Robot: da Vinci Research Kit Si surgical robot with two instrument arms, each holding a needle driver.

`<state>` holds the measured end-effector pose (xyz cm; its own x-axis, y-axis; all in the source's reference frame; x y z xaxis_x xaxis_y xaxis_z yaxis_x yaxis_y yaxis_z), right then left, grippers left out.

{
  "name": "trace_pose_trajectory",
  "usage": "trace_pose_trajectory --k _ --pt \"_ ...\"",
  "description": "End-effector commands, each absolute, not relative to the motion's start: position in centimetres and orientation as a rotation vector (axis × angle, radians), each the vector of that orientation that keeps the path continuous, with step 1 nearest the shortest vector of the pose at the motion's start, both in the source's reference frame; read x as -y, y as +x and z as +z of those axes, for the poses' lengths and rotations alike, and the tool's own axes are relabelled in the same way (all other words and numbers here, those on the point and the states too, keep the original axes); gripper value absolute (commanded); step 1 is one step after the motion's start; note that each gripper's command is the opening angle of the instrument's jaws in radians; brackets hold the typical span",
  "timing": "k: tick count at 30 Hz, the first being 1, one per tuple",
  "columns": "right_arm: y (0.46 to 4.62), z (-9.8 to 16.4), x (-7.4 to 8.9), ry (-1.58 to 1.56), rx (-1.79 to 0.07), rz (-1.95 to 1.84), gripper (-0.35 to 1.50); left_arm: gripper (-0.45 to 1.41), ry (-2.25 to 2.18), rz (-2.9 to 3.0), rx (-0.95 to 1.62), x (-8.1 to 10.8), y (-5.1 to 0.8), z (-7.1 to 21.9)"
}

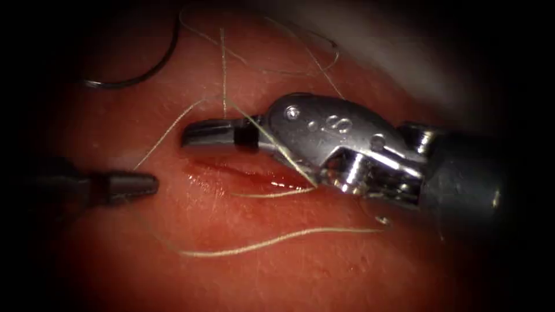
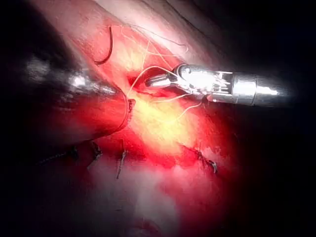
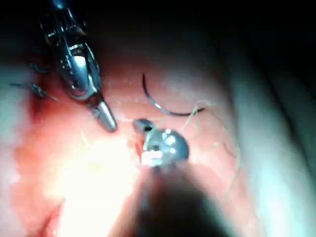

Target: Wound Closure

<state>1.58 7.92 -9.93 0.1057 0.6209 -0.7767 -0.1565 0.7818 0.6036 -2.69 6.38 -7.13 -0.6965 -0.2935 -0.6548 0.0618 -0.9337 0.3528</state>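
Needle (image 1: 151,68) lies free; the left hand holds the thread.

Pale surface (image 1: 404,46), row of dark stitches (image 2: 95,151)

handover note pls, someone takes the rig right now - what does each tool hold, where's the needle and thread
Left tool: jaws shut, holding the thread, left of the cut.
Right tool: jaws shut over the cut; thread drapes across them, a grip on it cannot be confirmed.
Needle: lying free on the tissue to the upper left, not in the tissue, held by neither tool.
Thread also trails loose below and above the cut.
Done: nothing confirmable at this cut.
Left: the cut is still open.
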Motion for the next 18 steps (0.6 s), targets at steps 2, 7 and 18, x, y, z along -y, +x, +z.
trace_pose_trajectory --k 2,7,18 --pt "1.67 -9.91 -7.93 0.413 -1.371 0.601 -0.35 -0.35 1.124 -2.675 0.435 -6.30 -2.76 -7.07" --pt "1.70 -9.92 -7.93 0.409 -1.398 0.604 -0.35 -0.35 1.128 -2.667 0.422 -6.28 -2.85 -7.10" --pt "1.87 -9.81 -7.96 0.402 -1.553 0.686 0.16 -0.35 1.164 -2.645 0.341 -6.15 -3.18 -7.67"
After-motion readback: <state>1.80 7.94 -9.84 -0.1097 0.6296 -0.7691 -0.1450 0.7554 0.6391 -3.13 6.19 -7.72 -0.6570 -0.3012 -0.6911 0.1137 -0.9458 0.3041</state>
